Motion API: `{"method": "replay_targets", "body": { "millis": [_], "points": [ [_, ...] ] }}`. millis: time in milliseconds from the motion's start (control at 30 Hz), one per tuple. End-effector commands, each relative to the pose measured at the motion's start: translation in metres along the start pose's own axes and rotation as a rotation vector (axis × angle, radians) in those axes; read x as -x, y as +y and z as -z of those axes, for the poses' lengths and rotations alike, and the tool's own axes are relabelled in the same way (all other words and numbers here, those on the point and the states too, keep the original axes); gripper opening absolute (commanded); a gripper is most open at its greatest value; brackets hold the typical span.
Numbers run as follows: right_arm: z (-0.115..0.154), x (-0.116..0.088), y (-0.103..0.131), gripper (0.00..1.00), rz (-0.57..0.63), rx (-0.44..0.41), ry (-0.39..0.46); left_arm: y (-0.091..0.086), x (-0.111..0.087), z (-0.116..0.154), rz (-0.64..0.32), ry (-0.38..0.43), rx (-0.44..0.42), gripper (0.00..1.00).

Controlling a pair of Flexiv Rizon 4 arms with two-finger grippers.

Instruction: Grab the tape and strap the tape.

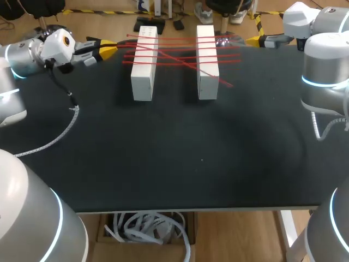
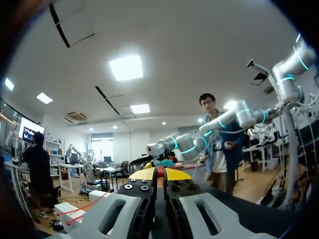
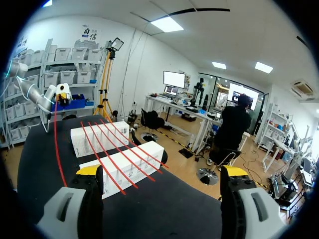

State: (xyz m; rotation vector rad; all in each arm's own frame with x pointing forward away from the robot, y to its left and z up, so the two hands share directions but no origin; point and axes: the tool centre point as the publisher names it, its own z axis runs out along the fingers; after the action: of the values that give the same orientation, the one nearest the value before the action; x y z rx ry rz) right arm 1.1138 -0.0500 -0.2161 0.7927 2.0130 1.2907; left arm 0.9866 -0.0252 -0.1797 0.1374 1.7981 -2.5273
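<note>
Two white blocks [image 1: 143,64] [image 1: 207,61] lie side by side at the back of the black table [image 1: 174,164]. Red tape [image 1: 180,54] runs across both in several strands, one crossing diagonally to a loose end [image 1: 228,83]. My left gripper [image 1: 110,50] sits just left of the left block, shut on the tape; a red sliver shows between its closed tips [image 2: 160,173]. My right gripper [image 1: 255,40] hangs at the back right, beyond the right block, open and empty [image 3: 162,172]. Ahead of it lie the blocks [image 3: 127,162] and the tape strands [image 3: 107,149].
A white coiled cable [image 1: 61,135] trails from my left arm across the table's left side. My right arm's base [image 1: 324,82] stands at the right edge. The front half of the table holds nothing else.
</note>
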Motion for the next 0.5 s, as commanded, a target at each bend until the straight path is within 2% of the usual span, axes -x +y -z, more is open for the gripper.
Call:
{"method": "replay_targets", "body": {
  "millis": [33,133,500],
  "points": [
    [0.0000,0.0000,0.0000,1.00,0.000,0.000,0.000,-0.0011,0.0027,0.0009,0.004,0.003,0.009,0.00],
    [0.0000,0.0000,0.0000,1.00,0.000,0.000,0.000,-0.0056,0.0038,0.0041,0.007,-0.003,0.038,0.00],
    [0.0000,0.0000,0.0000,1.00,0.000,0.000,0.000,-0.0056,0.0038,0.0041,0.007,-0.003,0.038,0.00]
  ]
}}
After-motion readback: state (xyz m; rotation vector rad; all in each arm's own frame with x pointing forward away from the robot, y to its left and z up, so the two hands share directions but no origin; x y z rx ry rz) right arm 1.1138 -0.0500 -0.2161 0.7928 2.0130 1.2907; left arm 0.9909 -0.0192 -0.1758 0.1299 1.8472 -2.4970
